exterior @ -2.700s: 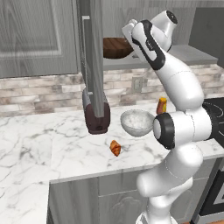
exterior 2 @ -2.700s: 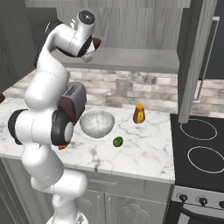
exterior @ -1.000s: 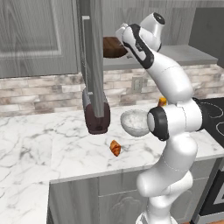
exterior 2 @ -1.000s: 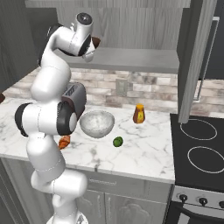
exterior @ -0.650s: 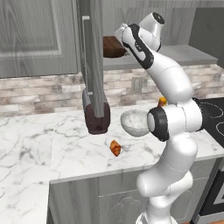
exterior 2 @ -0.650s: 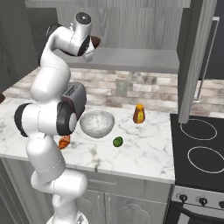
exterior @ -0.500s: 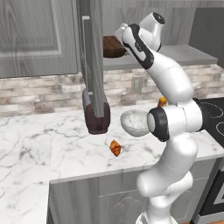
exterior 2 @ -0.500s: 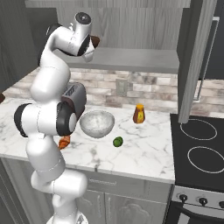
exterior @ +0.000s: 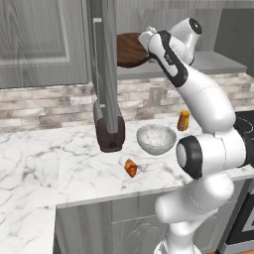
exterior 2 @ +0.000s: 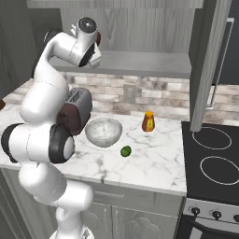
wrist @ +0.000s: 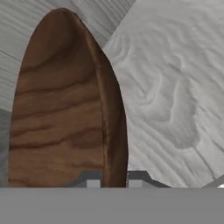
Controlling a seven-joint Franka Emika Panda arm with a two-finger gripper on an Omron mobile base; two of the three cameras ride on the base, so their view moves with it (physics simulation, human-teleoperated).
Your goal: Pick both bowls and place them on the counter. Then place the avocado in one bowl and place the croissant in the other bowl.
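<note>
- The pincer is pressed together on the rim of the wooden bowl. In the hand view the rim runs up from between the two fingertips at the bottom centre, so the bowl lies straight ahead of the pincer.
- The wooden bowl is held up off the grey shelf, in the upper middle of the left base view, at the end of the raised arm.
- The table lies well below it. There the pale bowl stands already, with the croissant near it and the avocado just beside it.
- The wooden bowl is dark brown, round and wide, with a clear ring grain. It probably must be brought down to the table next.
</note>
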